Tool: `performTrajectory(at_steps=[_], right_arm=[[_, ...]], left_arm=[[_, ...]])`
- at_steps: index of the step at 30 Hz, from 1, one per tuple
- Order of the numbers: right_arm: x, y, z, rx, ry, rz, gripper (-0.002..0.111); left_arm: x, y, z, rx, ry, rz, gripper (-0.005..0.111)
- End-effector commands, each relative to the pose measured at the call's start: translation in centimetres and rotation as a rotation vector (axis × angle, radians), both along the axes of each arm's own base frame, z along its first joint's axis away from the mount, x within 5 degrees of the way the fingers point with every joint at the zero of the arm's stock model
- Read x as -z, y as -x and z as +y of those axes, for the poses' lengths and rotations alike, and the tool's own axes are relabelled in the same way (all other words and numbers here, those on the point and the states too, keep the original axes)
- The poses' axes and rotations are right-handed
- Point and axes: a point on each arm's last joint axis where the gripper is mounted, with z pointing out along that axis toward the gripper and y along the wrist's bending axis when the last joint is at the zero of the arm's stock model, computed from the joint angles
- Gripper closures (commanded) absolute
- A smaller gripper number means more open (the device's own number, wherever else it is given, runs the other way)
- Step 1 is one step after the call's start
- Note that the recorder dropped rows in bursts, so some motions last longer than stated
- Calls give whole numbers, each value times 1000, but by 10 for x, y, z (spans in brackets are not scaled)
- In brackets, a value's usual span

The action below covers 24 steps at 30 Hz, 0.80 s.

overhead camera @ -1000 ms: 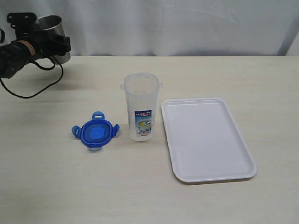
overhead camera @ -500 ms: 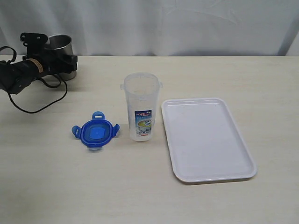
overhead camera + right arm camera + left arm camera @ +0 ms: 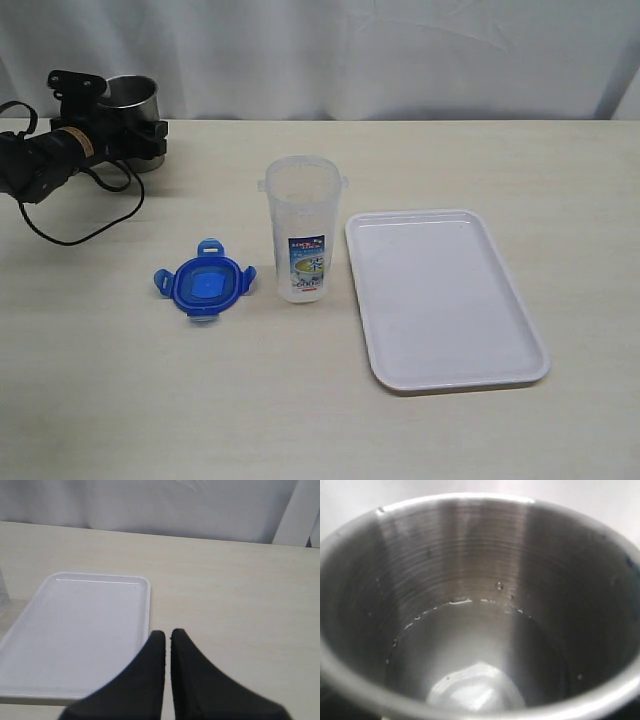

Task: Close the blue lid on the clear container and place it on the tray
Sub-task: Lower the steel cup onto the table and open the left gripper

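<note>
Nearest the exterior camera, the table (image 3: 300, 420) is bare pale wood. The tray (image 3: 440, 300) lies flat on it at about 4 o'clock from the clear container (image 3: 300, 215), close beside it, with nothing on it. The right gripper (image 3: 167, 632) shows only in its own wrist view: its two black fingers are pressed together with a hairline gap and nothing between them, hanging above bare table just beside the tray's rim. At about 8 o'clock from the container the blue lid (image 3: 205, 287) lies flat on the table with its flaps splayed outward, just beside the container but not touching it. The container stands upright and uncovered near the table's middle, its printed label (image 3: 307, 262) facing the camera. Far back at about 10 o'clock, well apart from the rest, a steel cup (image 3: 133, 95) stands by the table's far edge before a white curtain (image 3: 350, 50). The left gripper (image 3: 128, 130) clasps the cup's wall with its jaws spread wide around it, and a black cable (image 3: 70, 225) loops over the table beneath the arm. The left wrist view looks straight down into the cup, which holds a little water.
</note>
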Motion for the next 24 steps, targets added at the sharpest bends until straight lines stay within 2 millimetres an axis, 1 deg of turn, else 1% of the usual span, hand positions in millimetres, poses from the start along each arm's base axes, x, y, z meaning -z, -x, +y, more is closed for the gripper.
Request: performTrajectory(at_steps=[1, 7, 12, 15, 17, 20, 24], right_arm=[[1, 0, 0, -4, 2, -4, 104], [1, 0, 0, -4, 2, -4, 104], [1, 0, 0, -4, 2, -4, 104], [1, 0, 0, -4, 2, -4, 104], [1, 0, 0, -4, 2, -4, 104], [1, 0, 0, -4, 2, -4, 104], [1, 0, 0, -4, 2, -4, 104]], left_arm=[[-3, 2, -4, 6, 11, 13, 41], [-3, 2, -4, 12, 7, 14, 42], [1, 3, -4, 25, -38, 47, 42], [2, 4, -6, 31, -47, 67, 36], [4, 6, -11, 59, -67, 72, 26], [1, 6, -15, 62, -65, 73, 17], [0, 7, -18, 64, -70, 79, 11]])
